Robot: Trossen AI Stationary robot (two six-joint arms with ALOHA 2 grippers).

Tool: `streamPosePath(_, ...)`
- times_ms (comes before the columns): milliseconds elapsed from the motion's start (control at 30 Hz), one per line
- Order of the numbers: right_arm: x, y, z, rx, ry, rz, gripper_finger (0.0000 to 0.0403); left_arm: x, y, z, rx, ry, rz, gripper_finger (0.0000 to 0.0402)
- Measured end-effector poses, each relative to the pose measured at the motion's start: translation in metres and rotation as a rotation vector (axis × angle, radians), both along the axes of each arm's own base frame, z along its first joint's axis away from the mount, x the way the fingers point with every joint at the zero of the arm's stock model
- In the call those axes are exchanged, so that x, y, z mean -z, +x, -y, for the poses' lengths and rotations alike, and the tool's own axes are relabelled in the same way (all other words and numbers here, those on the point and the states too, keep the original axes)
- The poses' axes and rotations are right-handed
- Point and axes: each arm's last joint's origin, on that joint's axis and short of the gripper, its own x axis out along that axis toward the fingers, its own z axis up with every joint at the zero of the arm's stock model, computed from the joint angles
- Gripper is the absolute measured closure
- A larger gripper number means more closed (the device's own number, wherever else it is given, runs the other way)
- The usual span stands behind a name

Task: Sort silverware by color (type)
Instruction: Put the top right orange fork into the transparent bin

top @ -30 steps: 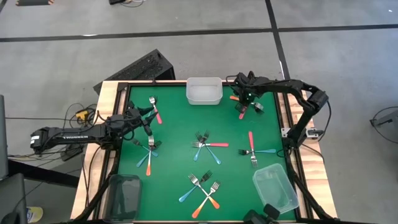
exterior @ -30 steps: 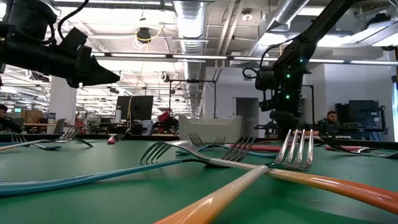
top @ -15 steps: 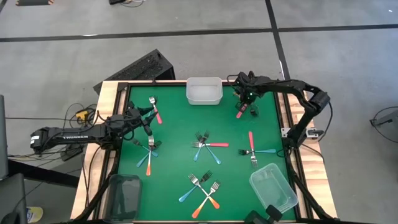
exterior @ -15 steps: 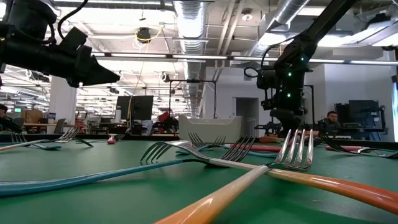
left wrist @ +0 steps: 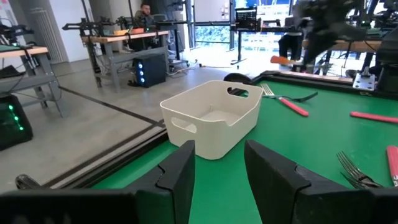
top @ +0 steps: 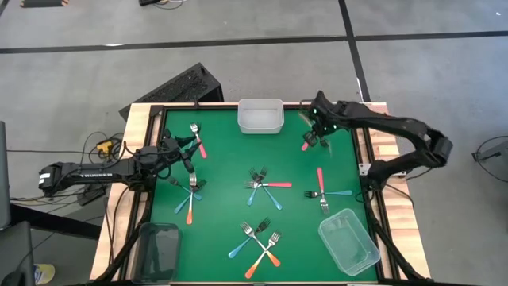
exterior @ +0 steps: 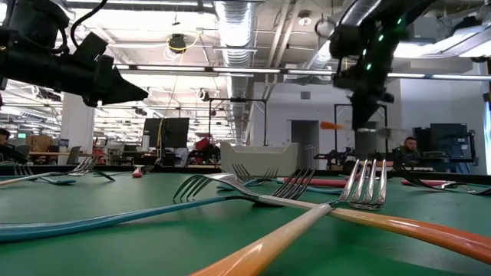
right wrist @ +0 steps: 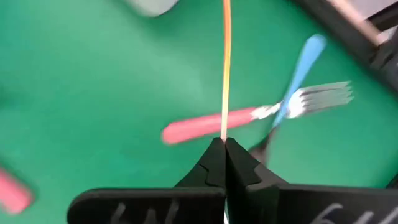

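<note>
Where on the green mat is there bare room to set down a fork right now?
Free patches: the green mat between the white bin and the centre fork cluster, and the strip between the left fork pile and that cluster. Crowded: the front middle pile, and the right side around the crossed red and blue forks beside the clear container.

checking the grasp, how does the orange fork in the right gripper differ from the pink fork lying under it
The orange fork is pinched in the shut right gripper, off the mat; the pink fork lies flat on the mat, crossed with a blue one. The handles run crosswise to each other. Both have thin plastic handles.
</note>
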Motion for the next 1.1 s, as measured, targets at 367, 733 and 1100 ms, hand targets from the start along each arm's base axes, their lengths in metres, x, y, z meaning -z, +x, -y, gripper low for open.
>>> streamPosePath(367, -0.014, 0.002, -0.125, -0.017, 0.151, 0.015, 0.0396, -0.002, 0.000, 0.000, 0.008, 0.020, 0.013, 0.0272)
streamPosePath(733, -0.013, -0.022, -0.222, 0.006, 0.375, 0.017, 0.0396, -0.007, 0.001, 0.000, 0.010, 0.036, 0.055, 0.0272)
streamPosePath(1100, 0.009, -0.052, -0.294, 0.066, 0.426, -0.067, 0.0395, -0.013, 0.002, 0.002, 0.083, 0.033, 0.134, 0.0272)
